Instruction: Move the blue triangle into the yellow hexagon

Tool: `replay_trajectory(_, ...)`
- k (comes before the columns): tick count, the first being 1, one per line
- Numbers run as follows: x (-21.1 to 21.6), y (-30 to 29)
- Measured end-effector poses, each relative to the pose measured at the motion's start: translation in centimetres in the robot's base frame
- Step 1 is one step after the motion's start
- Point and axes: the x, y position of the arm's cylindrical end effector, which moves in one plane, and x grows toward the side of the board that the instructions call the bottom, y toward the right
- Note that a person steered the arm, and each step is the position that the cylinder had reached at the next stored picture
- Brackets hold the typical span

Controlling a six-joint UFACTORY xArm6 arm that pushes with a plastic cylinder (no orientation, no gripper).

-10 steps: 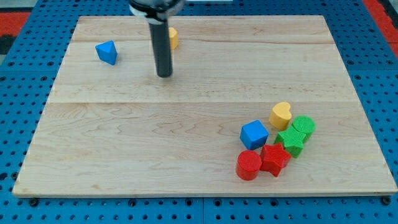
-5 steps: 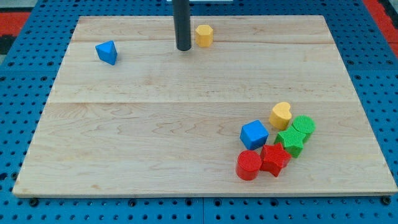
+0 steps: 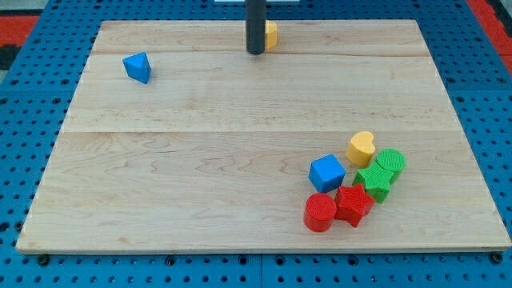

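Up near the frame's top centre, my tip point(image 3: 255, 52) is sitting just left of the yellow hexagon point(image 3: 271, 34), partly hiding it; the rod has no jaws to speak of. Over at the upper left, the blue triangle point(image 3: 138, 67) is lying alone, a small bright-blue wedge, well apart from the tip, on the wooden board point(image 3: 200, 160).

Straight dark cylindrical rod, my tip point(image 3: 255, 53)

Bare board between blue triangle point(image 3: 138, 67) and yellow hexagon point(image 3: 270, 34)
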Motion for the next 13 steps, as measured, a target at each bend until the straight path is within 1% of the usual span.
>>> replay_trajectory(1,5.6,-9.6)
replay_trajectory(2,5.7,-19.2)
replay_trajectory(3,3.9,-16.4)
replay_trajectory(4,3.4,-10.7)
replay_trajectory(5,4.7,-20.6)
replay_trajectory(6,0.8,-21.6)
replay_trajectory(7,0.3,-9.4)
replay_trajectory(8,1.3,-7.1)
replay_trajectory(9,2.1,-2.0)
replay_trajectory(10,-0.7,-0.5)
replay_trajectory(11,-0.8,-0.4)
replay_trajectory(12,4.9,-1.1)
replay_trajectory(13,5.2,1.4)
